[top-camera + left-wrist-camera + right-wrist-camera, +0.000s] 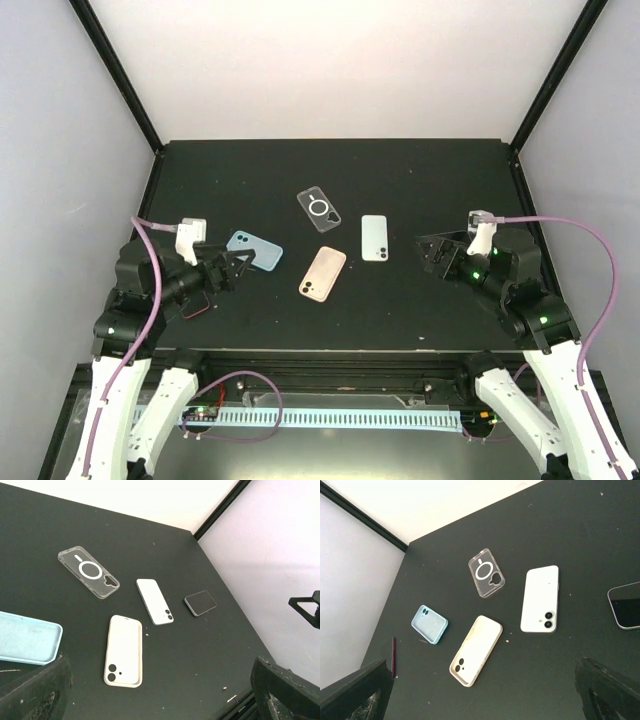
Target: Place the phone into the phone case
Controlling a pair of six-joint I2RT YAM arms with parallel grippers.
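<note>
**Right gripper** [424, 254]: the jaws stand wide with nothing between them. It sits high over the black table [430, 310], at centre right of the overhead frame.

**Left gripper** [232, 268]: also wide and empty, at centre left. The light blue case [254, 250] lies just beside its fingertips.

**Finding:** the white slab phone with twin rear lenses [374, 237] lies back-up, just left of your right gripper in the overhead frame, and touches nothing.
- Its long axis runs top to bottom of that frame, so it lies square across the right arm's line of reach.
- In the right wrist view its lens end points toward the bottom of the frame.
- Your left gripper is well apart from it, with two cases lying in between.
- In my judgement the right arm is the nearer one for the pick.

**Cases:**
- The beige rounded case [322, 273] lies near the phone's lower left, tilted off the phone's axis.
- The clear case with a white ring [319, 208] lies to the phone's upper left.
- I cannot tell which case is meant.

**Note:** a second, dark-screened phone [626, 605] shows at the right edge of the right wrist view.
</note>
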